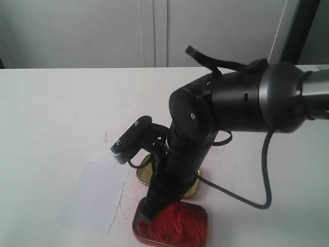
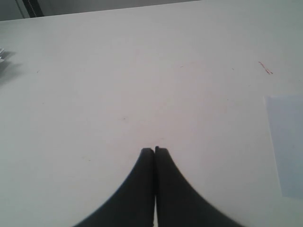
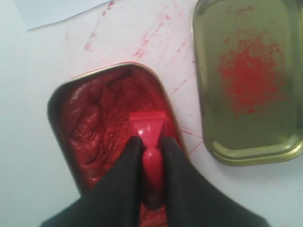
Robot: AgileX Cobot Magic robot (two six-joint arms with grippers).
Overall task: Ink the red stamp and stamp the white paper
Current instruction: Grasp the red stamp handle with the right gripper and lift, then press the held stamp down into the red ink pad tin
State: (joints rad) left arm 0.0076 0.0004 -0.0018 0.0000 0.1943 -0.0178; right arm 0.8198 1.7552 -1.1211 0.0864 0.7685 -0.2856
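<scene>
**Red stamp** (image 3: 149, 127): held face-down in the air above the lumpy paste of the ink tin (image 3: 51, 111), towards the side nearest the lid. The right gripper (image 3: 151, 144) is pinching it by its narrow stem, with the jaws clamped on it.

**Lid** (image 3: 246, 137): gold, lying open side up just beside the tin and carrying a red smudge.

**White paper** (image 1: 95, 193): lying flat on the table (image 1: 51, 113) beside the tin, with nothing weighing it down.

**Left gripper** (image 2: 155, 150): jaws together and holding nothing. It is hanging over bare table, with the paper off to one side.

**Hazards, as judged:**
- The paste is looking thick and sticky. On lifting, it may have dragged at the stamp and twisted the smooth stem between the pads, so the face could be reaching the paper tilted.
- Clumps clinging to the face could be blotting the print or dropping onto the table on the way across.
- The thin sheet may be sliding under pressure, or lifting away stuck to the face, because the idle gripper is not holding it.
- The stamp is working close to the tin wall, so a sideways move risks clipping the rim.
</scene>
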